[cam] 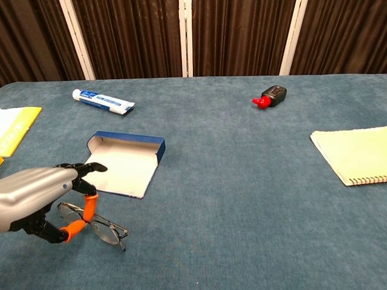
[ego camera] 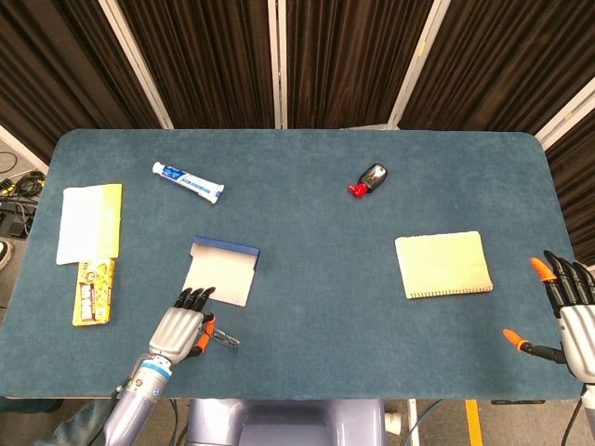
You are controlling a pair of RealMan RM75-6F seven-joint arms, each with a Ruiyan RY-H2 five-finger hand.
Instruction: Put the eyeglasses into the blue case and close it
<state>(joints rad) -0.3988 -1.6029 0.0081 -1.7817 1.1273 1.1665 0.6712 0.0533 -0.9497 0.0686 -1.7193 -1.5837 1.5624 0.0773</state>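
The thin-framed eyeglasses (cam: pixel 97 225) are near the table's front left, tilted with one side raised off the cloth. My left hand (cam: pixel 36 196) pinches their middle between its orange-tipped thumb and a finger; in the head view the left hand (ego camera: pixel 179 332) covers part of the eyeglasses (ego camera: pixel 223 339). The blue case (cam: pixel 124 163) lies open just beyond that hand, its pale inside facing up and its blue wall at the far side; the blue case (ego camera: pixel 221 271) holds nothing. My right hand (ego camera: pixel 572 311) hovers above the table's right edge, fingers apart, holding nothing.
A toothpaste tube (ego camera: pixel 188 182) lies at the back left. A small red-and-black bottle (ego camera: pixel 370 178) sits at the back centre. A pale spiral notebook (ego camera: pixel 443 265) lies to the right. A yellow booklet (ego camera: pixel 90 223) and a yellow packet (ego camera: pixel 93 291) lie at the far left.
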